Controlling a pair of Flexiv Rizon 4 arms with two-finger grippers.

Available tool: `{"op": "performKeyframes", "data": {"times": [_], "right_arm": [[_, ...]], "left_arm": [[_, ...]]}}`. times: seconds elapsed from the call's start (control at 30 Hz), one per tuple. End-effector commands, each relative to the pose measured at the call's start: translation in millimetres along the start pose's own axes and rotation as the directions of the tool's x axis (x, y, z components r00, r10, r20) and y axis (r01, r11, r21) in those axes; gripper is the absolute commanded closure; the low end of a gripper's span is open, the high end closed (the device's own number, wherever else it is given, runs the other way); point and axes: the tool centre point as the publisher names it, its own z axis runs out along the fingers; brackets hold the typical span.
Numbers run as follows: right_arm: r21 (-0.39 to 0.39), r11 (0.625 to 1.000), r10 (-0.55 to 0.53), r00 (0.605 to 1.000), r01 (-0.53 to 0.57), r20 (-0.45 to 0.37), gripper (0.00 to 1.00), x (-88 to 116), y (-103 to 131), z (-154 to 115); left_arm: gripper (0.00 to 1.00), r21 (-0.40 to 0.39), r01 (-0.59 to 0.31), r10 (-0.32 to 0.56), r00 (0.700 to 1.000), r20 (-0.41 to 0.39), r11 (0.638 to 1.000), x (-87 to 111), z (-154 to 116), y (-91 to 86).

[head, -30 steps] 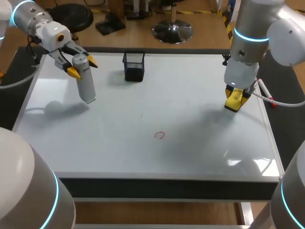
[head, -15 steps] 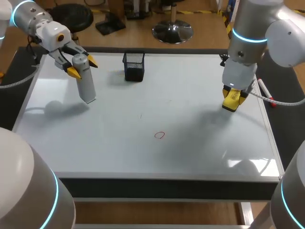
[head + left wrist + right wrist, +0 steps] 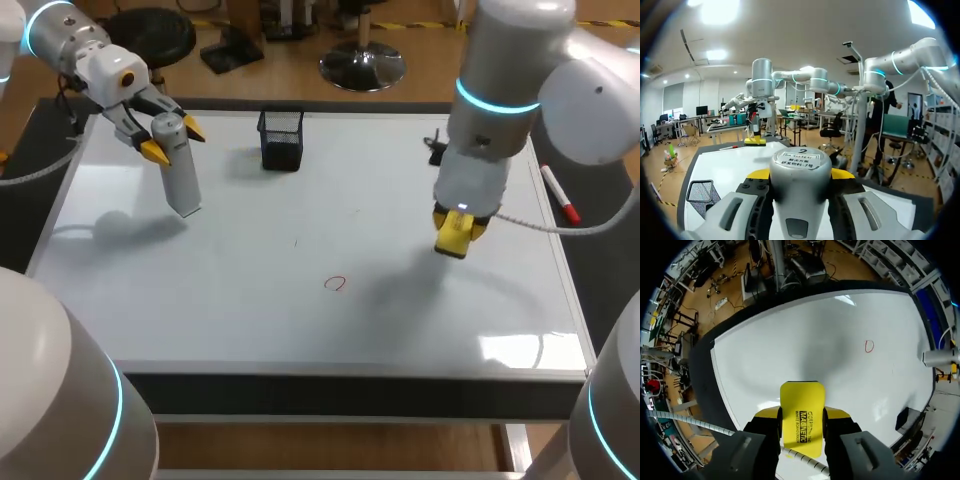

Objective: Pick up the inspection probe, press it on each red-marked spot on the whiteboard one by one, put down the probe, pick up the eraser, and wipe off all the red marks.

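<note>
- Jaws on right arm: clenched on yellow eraser (image 3: 452, 235), held over the whiteboard (image 3: 250, 310), right of and slightly beyond the red mark (image 3: 335, 283).
- Jaws on left arm: grasping grey inspection probe (image 3: 180, 175) by its upper end, over the far left of the board; contact with the board cannot be told.
- Black mesh cup (image 3: 281, 140) stands near the far edge.
- Red marker (image 3: 560, 195) lies at the desk's right edge.
</note>
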Motion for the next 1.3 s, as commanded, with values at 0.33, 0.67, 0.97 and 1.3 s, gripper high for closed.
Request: {"op": "performKeyframes", "data": {"times": [0.33, 0.67, 0.97, 1.3], "right_arm": [[0.010, 0.987, -0.161, 0.987, 0.162, -0.006, 1.00, -50.8, 76.1, 15.1], [-0.003, 0.943, -0.333, 0.942, 0.333, -0.036, 1.00, -100.0, 126.5, 32.3], [-0.003, 0.906, -0.424, 0.904, 0.424, -0.050, 1.00, -129.5, 149.1, 44.7], [-0.016, 0.886, -0.464, 0.885, 0.464, -0.027, 1.00, -156.5, 147.7, 55.8]], "left_arm": [[1.00, 0.001, -0.001, 0.001, 1.000, -0.006, 1.000, -0.7, -2.3, -0.1], [1.00, 0.001, -0.001, 0.001, 1.000, -0.006, 1.000, -0.7, -2.3, -0.1], [1.00, 0.001, -0.001, 0.001, 1.000, -0.006, 1.000, -0.7, -2.3, -0.1], [1.00, 0.001, -0.001, 0.001, 1.000, -0.006, 1.000, -0.7, -2.3, -0.1]]}}
